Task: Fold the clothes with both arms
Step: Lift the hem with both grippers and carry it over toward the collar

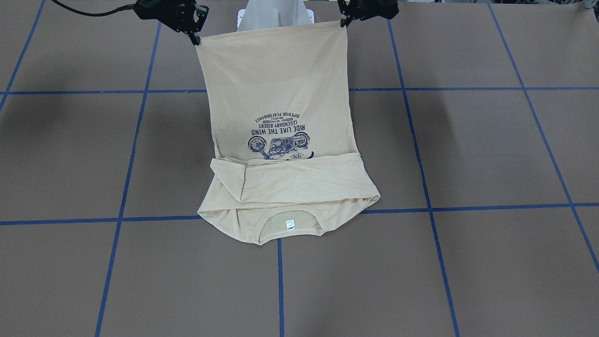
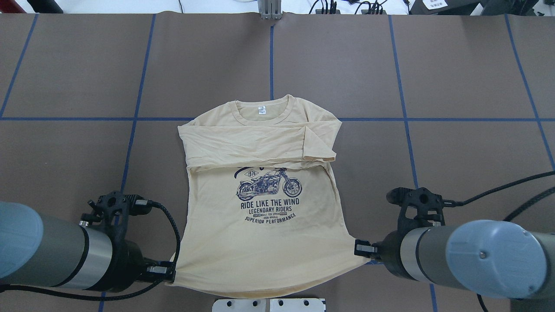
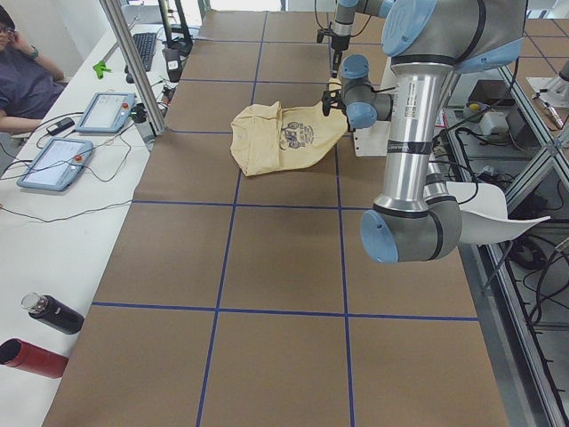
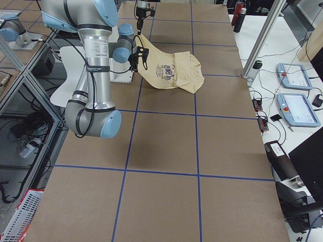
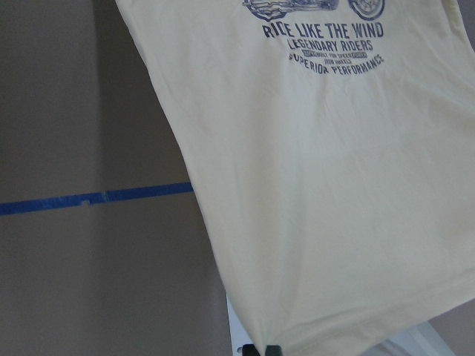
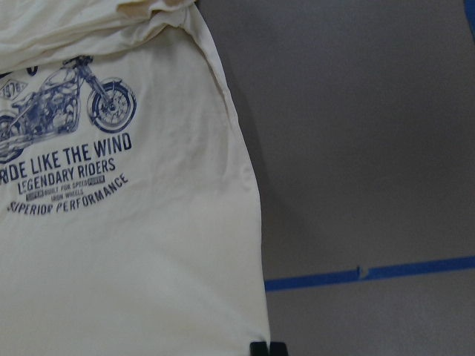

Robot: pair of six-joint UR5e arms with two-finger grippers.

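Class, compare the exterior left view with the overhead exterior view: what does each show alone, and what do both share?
Exterior left alone: a seated person, two touchscreen pendants. Overhead alone: the white neck label, the print's readable wording. Both: the T-shirt, print up, hem held by the left end effector and right end effector.

One brown table (image 2: 455,65), one cream T-shirt (image 2: 260,247). Two robot arms: left arm (image 2: 43,251), right arm (image 2: 490,255). Beyond the table's far edge: two tablets (image 3: 105,111), one black bottle (image 3: 53,314), one red bottle (image 3: 34,358), one person (image 3: 22,76).

Left pincer (image 2: 170,272), right pincer (image 2: 359,248) each clamped on shirt (image 2: 260,242), raised.
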